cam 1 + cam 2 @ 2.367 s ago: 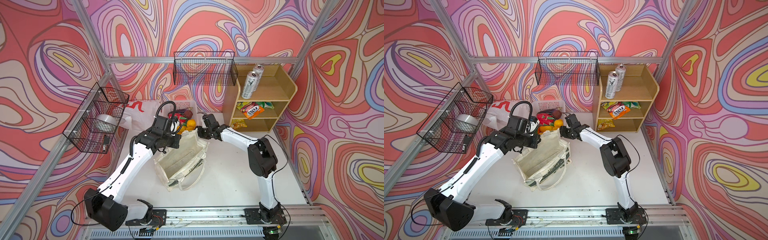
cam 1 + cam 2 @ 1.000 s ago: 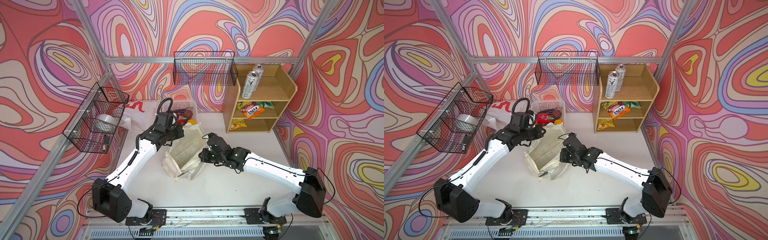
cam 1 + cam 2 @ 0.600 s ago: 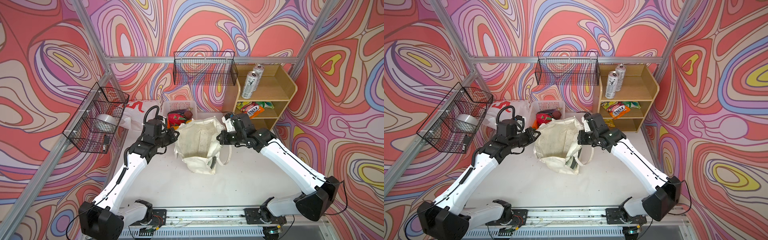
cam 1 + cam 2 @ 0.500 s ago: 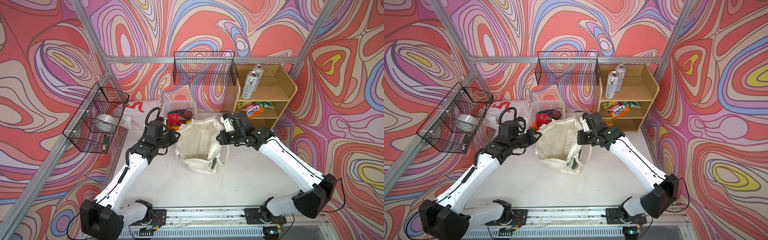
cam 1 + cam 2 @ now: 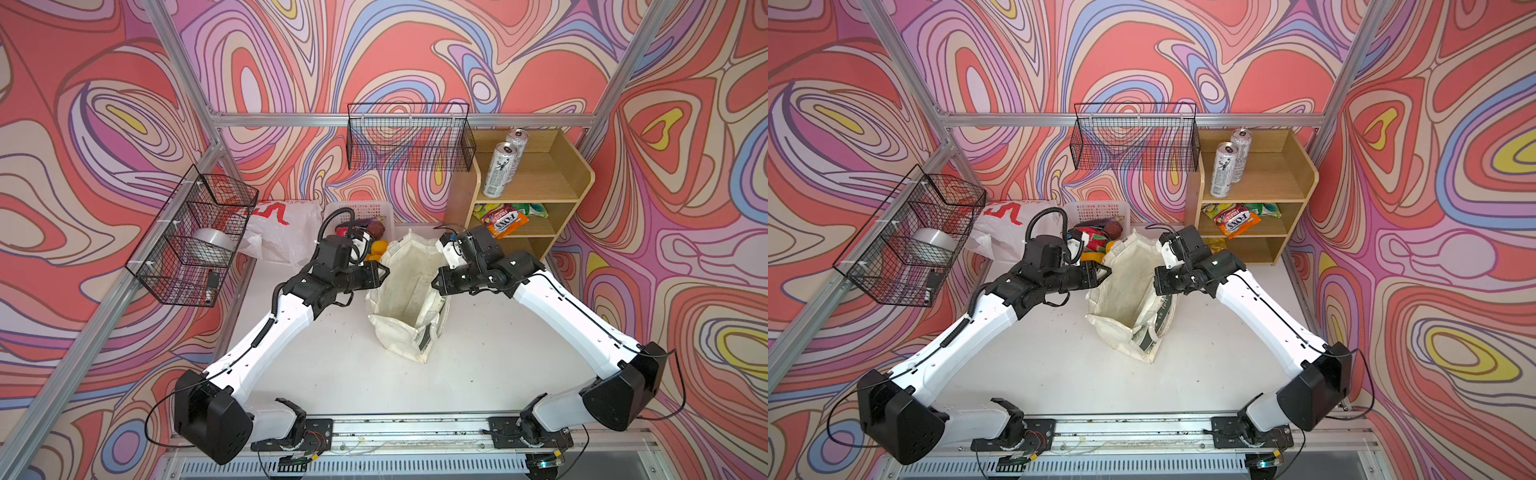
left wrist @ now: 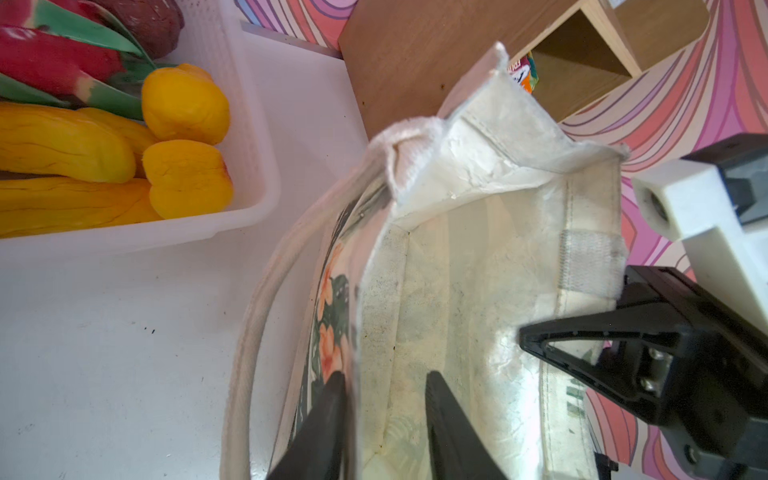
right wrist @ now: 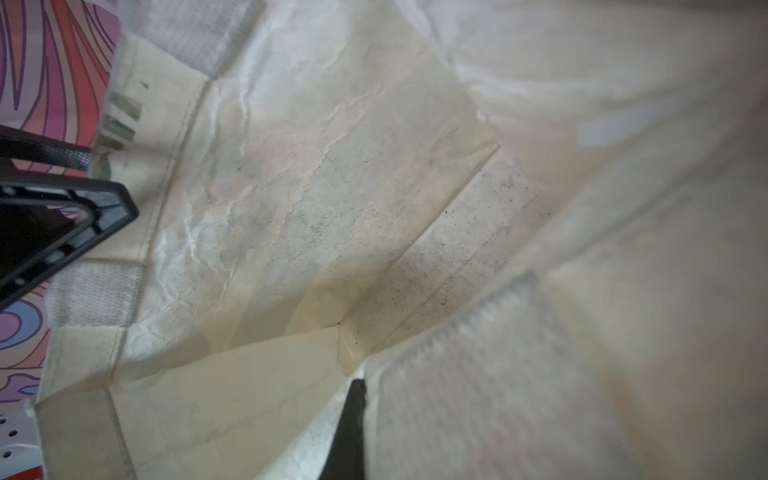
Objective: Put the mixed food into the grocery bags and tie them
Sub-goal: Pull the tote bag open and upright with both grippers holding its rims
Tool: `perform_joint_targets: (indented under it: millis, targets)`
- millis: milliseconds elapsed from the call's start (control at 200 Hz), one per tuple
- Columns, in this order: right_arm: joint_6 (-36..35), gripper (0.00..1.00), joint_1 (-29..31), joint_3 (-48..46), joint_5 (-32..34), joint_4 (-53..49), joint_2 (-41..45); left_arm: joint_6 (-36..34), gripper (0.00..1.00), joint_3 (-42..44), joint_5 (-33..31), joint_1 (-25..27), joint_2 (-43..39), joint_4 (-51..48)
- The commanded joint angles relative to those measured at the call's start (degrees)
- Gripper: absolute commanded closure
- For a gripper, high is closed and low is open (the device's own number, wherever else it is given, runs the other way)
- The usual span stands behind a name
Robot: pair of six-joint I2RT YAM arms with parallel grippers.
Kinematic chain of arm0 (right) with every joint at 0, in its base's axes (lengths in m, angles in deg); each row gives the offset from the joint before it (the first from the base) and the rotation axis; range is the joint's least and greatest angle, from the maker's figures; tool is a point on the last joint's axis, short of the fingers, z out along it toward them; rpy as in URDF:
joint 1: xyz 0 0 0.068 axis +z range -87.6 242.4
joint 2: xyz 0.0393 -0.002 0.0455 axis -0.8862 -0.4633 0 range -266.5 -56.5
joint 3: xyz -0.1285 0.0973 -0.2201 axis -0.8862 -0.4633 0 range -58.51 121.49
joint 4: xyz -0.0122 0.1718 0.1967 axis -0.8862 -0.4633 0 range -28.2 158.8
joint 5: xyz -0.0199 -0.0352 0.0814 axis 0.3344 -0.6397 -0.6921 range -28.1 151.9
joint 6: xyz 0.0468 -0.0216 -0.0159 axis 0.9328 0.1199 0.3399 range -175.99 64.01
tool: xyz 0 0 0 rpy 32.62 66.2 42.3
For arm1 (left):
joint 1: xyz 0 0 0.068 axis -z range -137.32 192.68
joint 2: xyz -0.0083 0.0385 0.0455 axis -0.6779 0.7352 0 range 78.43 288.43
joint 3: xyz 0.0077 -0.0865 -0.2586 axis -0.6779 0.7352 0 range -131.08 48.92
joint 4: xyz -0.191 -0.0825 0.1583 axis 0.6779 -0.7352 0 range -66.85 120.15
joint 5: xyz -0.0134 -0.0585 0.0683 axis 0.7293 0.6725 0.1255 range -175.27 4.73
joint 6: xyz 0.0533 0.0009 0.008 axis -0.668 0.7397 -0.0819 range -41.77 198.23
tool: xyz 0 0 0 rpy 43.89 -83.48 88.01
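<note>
The cream canvas tote (image 5: 405, 299) (image 5: 1125, 291) stands open mid-table, with nothing visible inside. My left gripper (image 5: 384, 272) (image 6: 386, 378) is at its left rim, open, with the bag wall between its fingers and against one of them. My right gripper (image 5: 436, 284) (image 7: 361, 390) is shut on the tote's right rim. The white plastic bag (image 5: 286, 228) with red letters lies at the back left. A dragon fruit (image 6: 50, 62) and lemons (image 6: 185, 104) lie in the white basket (image 5: 361, 210). Silver cans (image 5: 500, 168) and snack packets (image 5: 505, 218) sit on the shelf.
The wooden shelf (image 5: 536, 183) stands at the back right, close behind my right gripper. A black wire basket (image 5: 409, 139) hangs on the back wall. Another wire basket (image 5: 195, 237) on the left wall holds a tape roll (image 5: 212, 241).
The tote went from lying slumped to standing open between both arms. In the last half second my left gripper's jaws parted at the rim; the right stays clamped.
</note>
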Motion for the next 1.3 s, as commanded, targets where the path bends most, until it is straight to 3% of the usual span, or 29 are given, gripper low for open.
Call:
perform_joint_targets:
  millis: [0, 305, 386, 426, 591, 896, 1297]
  targets:
    - [-1.6, 1.0, -0.2, 0.7, 0.8, -0.1, 0.9, -5.8, 0.63, -3.3, 0.2, 1.3, 1.8, -4.8]
    - [-1.4, 1.0, -0.2, 0.3, 0.8, -0.2, 1.5, -10.3, 0.64, -8.3, -3.4, 2.3, 7.8, -8.1]
    - [-1.2, 1.0, -0.2, -0.1, 0.9, -0.2, 1.8, -11.4, 0.84, -9.8, -3.1, 2.4, 9.7, -8.9]
    - [-1.2, 1.0, -0.2, 0.0, 1.0, -0.5, 1.8, -11.6, 1.0, -10.2, -2.7, 2.5, 10.2, -9.2]
    - [-1.8, 1.0, 0.1, 3.2, 2.0, -4.1, 1.1, -8.1, 1.0, -7.9, -4.2, 3.8, 6.5, -8.6]
    - [-4.4, 1.0, 5.5, 14.7, 3.5, -8.4, -6.9, 6.2, 1.0, 1.4, -15.8, 5.5, -4.5, -3.1]
    - [-6.6, 1.0, 5.8, 13.2, 11.5, -11.1, -7.9, 5.5, 1.0, 0.4, -16.3, 5.5, 0.1, -3.4]
